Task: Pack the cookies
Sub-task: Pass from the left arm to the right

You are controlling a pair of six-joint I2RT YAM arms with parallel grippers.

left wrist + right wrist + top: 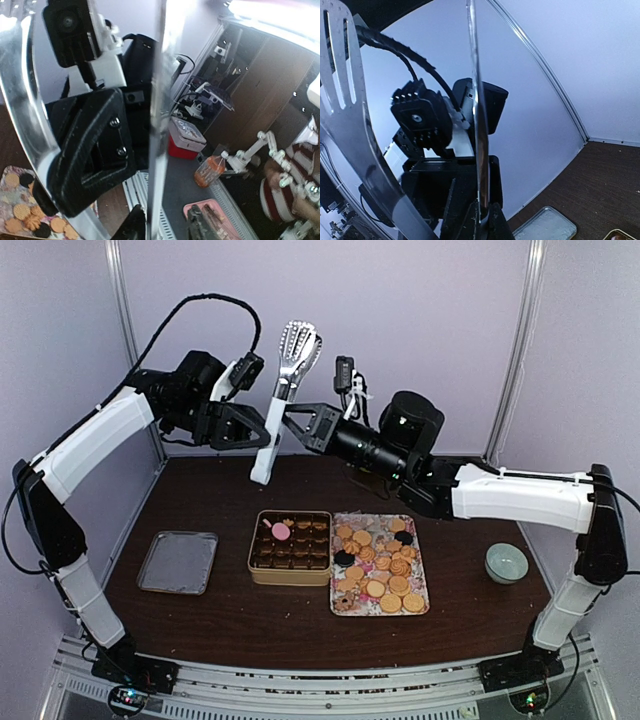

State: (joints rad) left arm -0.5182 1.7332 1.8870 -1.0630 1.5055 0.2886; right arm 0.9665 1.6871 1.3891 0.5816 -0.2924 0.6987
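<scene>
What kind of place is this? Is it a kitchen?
Probably a robot lab, not a kitchen: plain pale purple booth walls, a silver metal mounting rail, and more small white robot arms in the room beyond.

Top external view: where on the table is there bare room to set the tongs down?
Roomiest: the back strip behind the tin and the cookie tray. Also free: between that tray and the bowl, and the front strip along the near edge. Narrower: between the metal lid and the tin. Crowded: the centre, tin and tray almost touching.
</scene>
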